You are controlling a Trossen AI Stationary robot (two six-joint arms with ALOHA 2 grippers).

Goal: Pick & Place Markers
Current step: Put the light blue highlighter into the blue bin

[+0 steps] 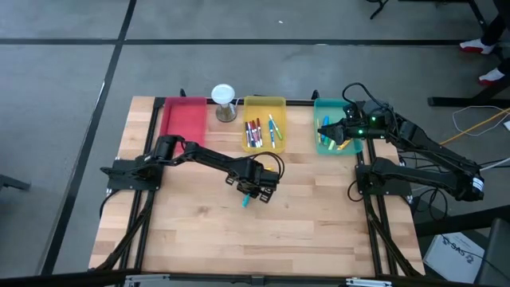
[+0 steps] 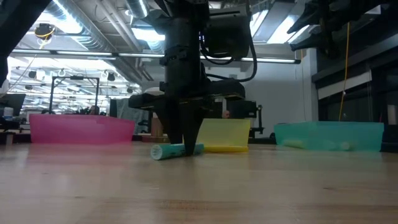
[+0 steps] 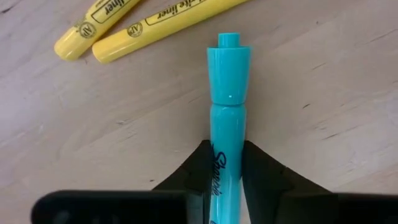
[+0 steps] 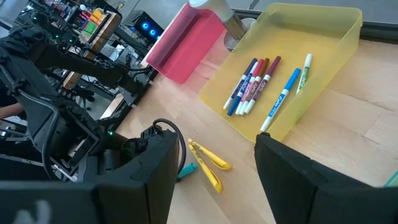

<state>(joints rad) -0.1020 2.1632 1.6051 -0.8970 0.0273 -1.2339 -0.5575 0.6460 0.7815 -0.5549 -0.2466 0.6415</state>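
Note:
A teal marker (image 3: 229, 81) lies flat on the wooden table (image 1: 319, 231), near its middle. My left gripper (image 1: 253, 191) stands over it pointing down, shut on its barrel. Two yellow markers (image 3: 102, 15) lie on the table just beside it. Several more markers (image 1: 259, 131) lie in the yellow tray (image 1: 264, 101), and a few in the teal tray (image 1: 319, 105). My right gripper (image 1: 333, 131) hangs open over the teal tray with nothing between its fingers. My left gripper pinches the teal marker's barrel (image 3: 219, 163) between its two fingers, at the printed part behind the cap. The fingers (image 2: 184, 140) come from above, pointing down, and lie across the marker. The marker lies level on the table.
A red tray (image 1: 183, 119) stands at the far left, and a white-topped hourglass-like object (image 1: 224, 102) between it and the yellow tray. The near half of the table is bare wood.

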